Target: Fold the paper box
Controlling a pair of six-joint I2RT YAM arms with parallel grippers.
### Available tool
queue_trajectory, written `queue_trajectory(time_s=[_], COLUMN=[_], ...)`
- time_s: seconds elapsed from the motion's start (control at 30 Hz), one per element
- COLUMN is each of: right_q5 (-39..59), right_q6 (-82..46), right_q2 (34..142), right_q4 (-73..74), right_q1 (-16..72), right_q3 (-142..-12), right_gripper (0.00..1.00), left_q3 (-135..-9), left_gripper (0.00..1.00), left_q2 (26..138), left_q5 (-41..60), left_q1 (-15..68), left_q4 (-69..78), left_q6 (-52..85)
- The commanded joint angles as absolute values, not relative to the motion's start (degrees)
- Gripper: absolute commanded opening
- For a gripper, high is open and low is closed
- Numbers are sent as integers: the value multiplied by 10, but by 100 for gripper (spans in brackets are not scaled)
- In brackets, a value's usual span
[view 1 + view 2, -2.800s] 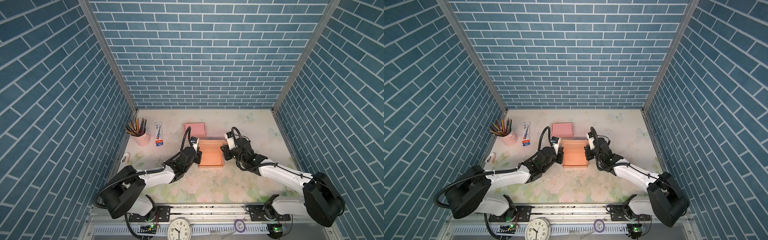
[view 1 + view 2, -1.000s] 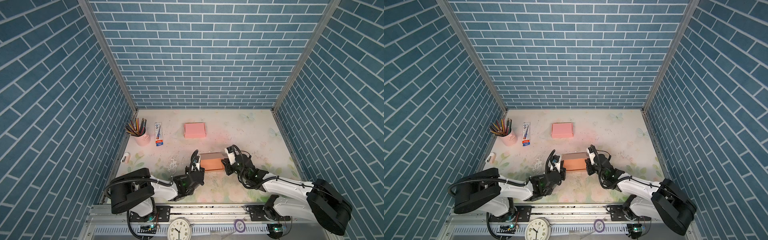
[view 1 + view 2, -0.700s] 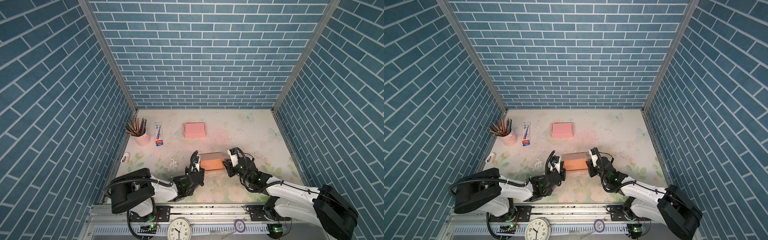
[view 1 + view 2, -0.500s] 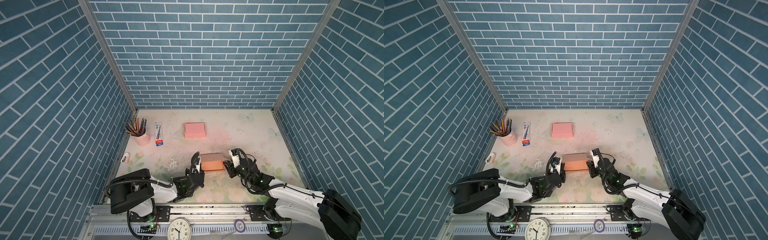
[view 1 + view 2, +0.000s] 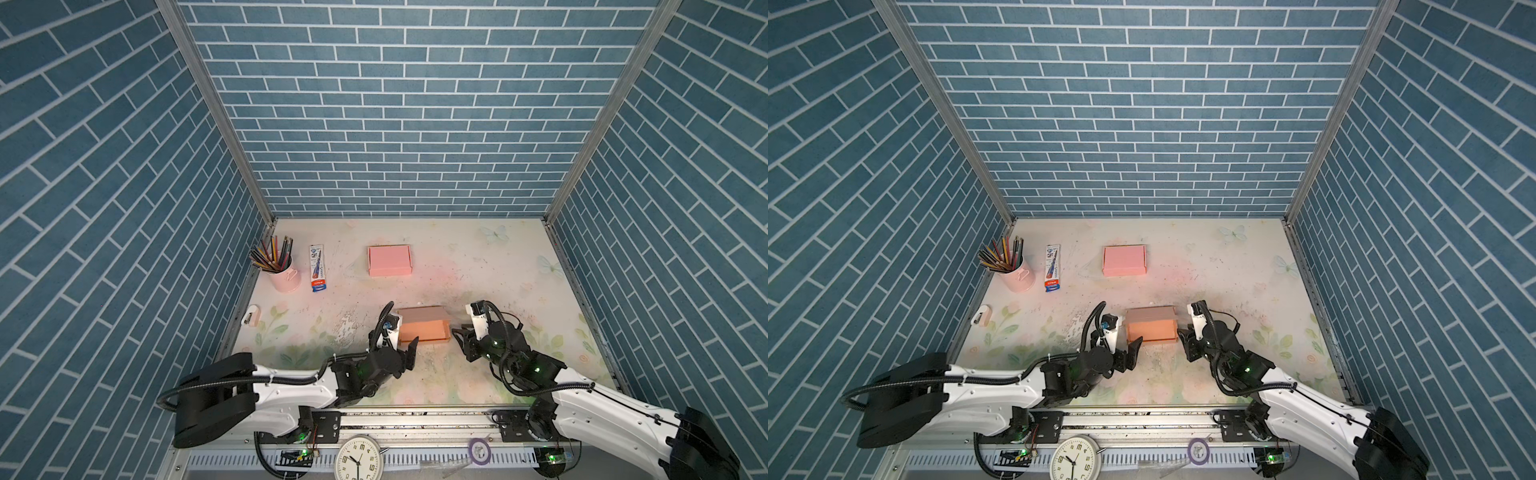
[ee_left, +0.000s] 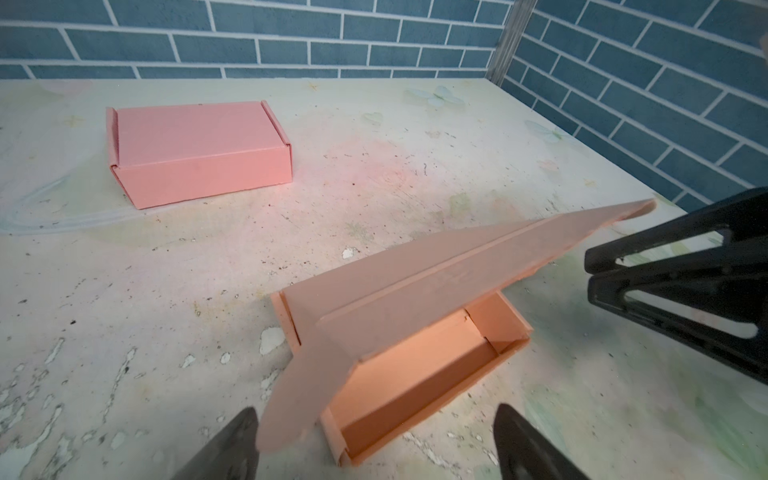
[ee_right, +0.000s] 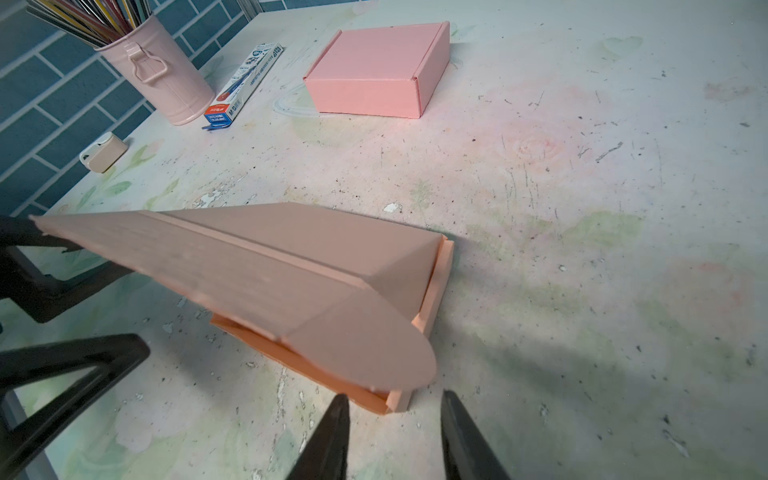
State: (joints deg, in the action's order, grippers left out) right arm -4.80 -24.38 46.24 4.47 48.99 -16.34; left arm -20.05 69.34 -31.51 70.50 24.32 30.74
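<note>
In both top views the paper box (image 5: 424, 329) sits on the table (image 5: 478, 266) in the lower middle of the frame, between the two grippers. It is a salmon rectangle with its lid showing as a duller band along the upper edge. The left gripper (image 5: 402, 352) lies just below the box's lower-left corner, jaws spread wide and holding nothing. The right gripper (image 5: 463, 343) stands just off the box's right end, jaws partly apart and also empty. A closed pink box (image 5: 389, 260) lies well apart, higher in the frame, and a pencil cup (image 5: 284, 274) stands at the left wall.

In the left wrist view the paper box (image 6: 415, 365) fills the lower centre. Its lid rises at a slant from the far hinge over the open tray, whose orange inside shows beneath. A crease runs along the lid's front strip. A rounded side flap hangs at lower left, just beside one of the wide-set fingers (image 6: 237, 440).

In the right wrist view the slanted lid (image 7: 257, 266) crosses the middle of the frame. The near corner of the tray sits just ahead of the right gripper (image 7: 395, 397), which is clear of it.

A second ago both grippers were up against the box's ends. They have since drawn back toward the bottom of the frame, and the left one has sprung wide. The box has not shifted. Nearly three seconds ago it lay higher in the frame, spread open.
</note>
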Motion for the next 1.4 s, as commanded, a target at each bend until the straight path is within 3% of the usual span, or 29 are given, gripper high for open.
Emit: queue_trajectory(time_s=[0.0,0.23,0.37,0.73,1.07,1.37], right_q5=[-37,-6,14,-5,101,143], right_q6=[-277,-262,-240,-188,-139,-129], right_q2=[429,390,397,459,574,632], right_q4=[-30,-112,-149,-178,-144,-114], right_q1=[495,496,500,495,404,343], right_q3=[-200,-268,-314,-414,-469,-469], right_gripper=[38,40,39,44,46,46], left_q3=[-228,-253,-297,-418,-405,-409], left_gripper=[88,88,88,88,88,88], left_q2=[647,488,452,540,575,609], left_q5=[-269,-226,-209,-125,-6,28], left_q1=[713,714,708,637,472,420], left_q4=[83,-72,-120,-117,-62,-43], left_q6=[343,376,367,331,335,318])
